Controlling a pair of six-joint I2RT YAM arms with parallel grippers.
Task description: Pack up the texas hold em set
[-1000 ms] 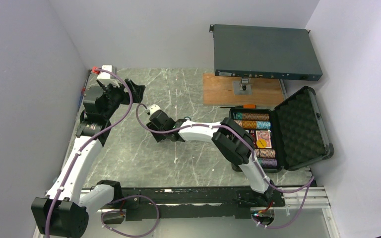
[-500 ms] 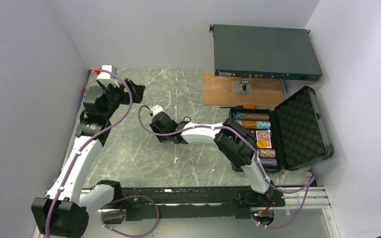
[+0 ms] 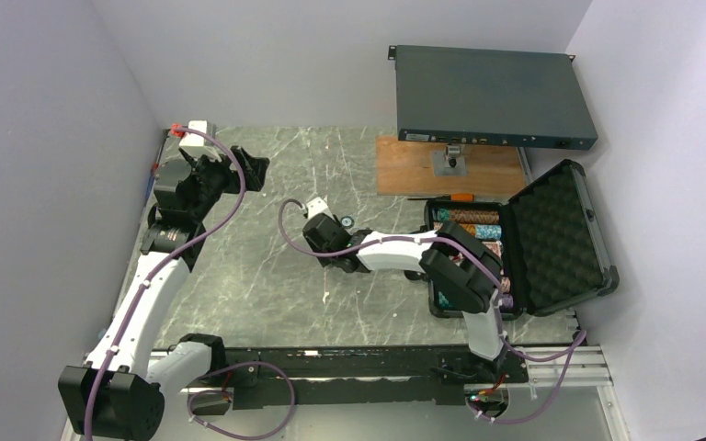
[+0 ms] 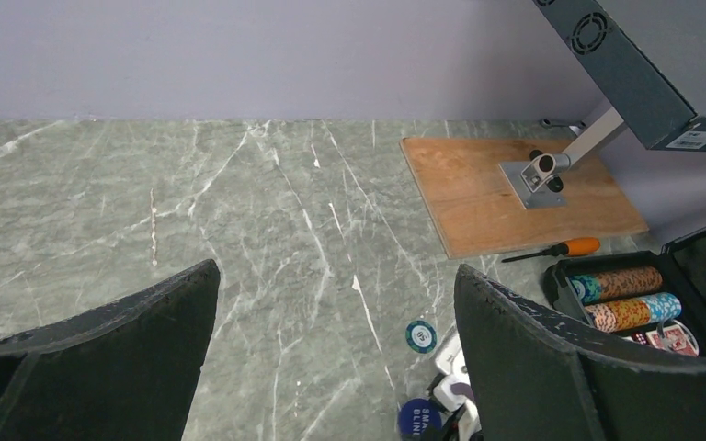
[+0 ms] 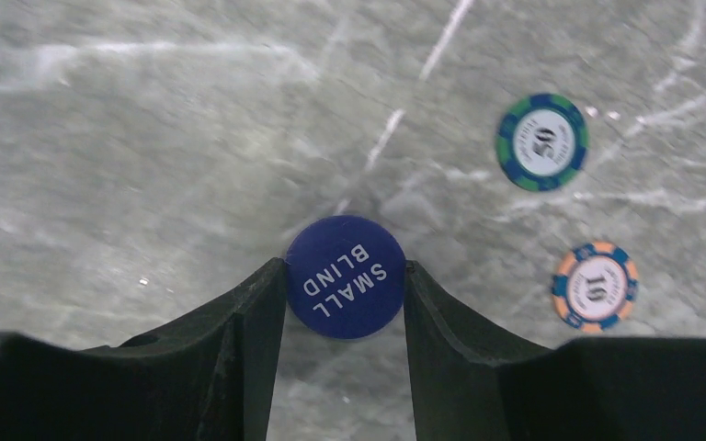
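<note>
My right gripper (image 5: 344, 268) is shut on a round blue "SMALL BLIND" button (image 5: 345, 287), gripped by its edges over the marble table. The button also shows in the left wrist view (image 4: 420, 419). A teal striped chip (image 5: 542, 141) and an orange striped chip (image 5: 596, 285) lie loose on the table just right of the gripper. The black foam-lined case (image 3: 556, 234) stands open at the right, with rows of striped chips (image 3: 467, 217) and card decks in it. My left gripper (image 3: 256, 170) is open and empty at the far left, high over the table.
A large dark rack-mount box (image 3: 492, 96) sits on a stand over a wooden board (image 3: 423, 170) at the back right. An orange-handled screwdriver (image 4: 561, 248) lies between the board and the case. Walls close in on the left and right.
My right gripper has moved right and a little nearer with the blue button, towards the case. The teal chip now shows beside it. The left arm has not moved.
</note>
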